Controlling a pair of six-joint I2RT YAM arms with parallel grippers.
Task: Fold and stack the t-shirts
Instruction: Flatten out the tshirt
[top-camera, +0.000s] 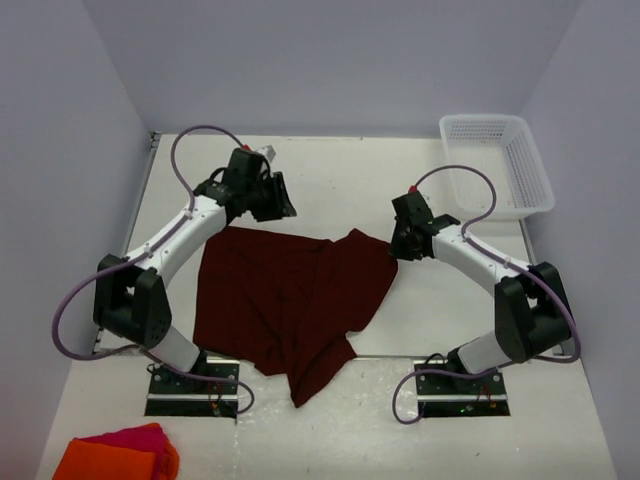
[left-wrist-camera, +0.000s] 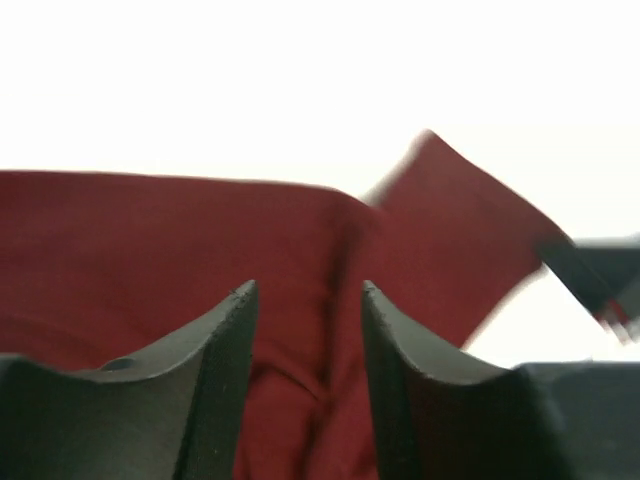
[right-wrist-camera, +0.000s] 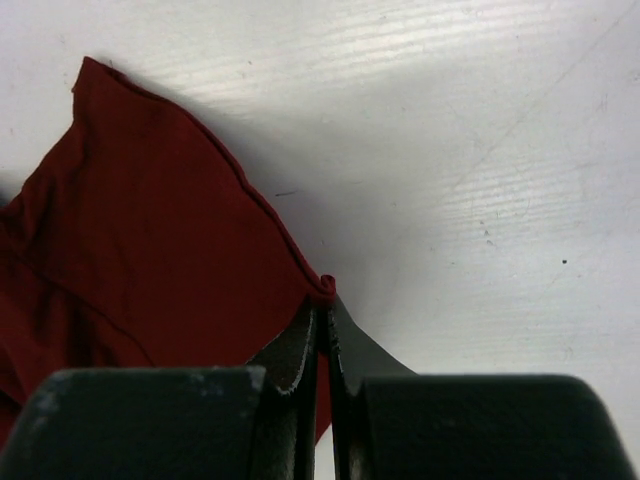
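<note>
Now | right tool (right-wrist-camera: 322, 312) pinching t-shirt (right-wrist-camera: 150, 250) hem | left tool (left-wrist-camera: 306, 288) spread, seemingly over it

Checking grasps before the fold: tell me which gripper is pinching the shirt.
The right gripper, shut on the t-shirt edge; the left gripper is open, holding nothing.

White shells joined by black joint housings make up the left arm (top-camera: 175, 235) and the right arm (top-camera: 480, 255). A thin lilac cable (top-camera: 205, 128) is run along each, down to black base plates (top-camera: 225, 375). The left gripper (left-wrist-camera: 308, 290) and right gripper (right-wrist-camera: 322, 312) are fitted with matte fingers (left-wrist-camera: 215, 380), dark grey and tapered.
</note>
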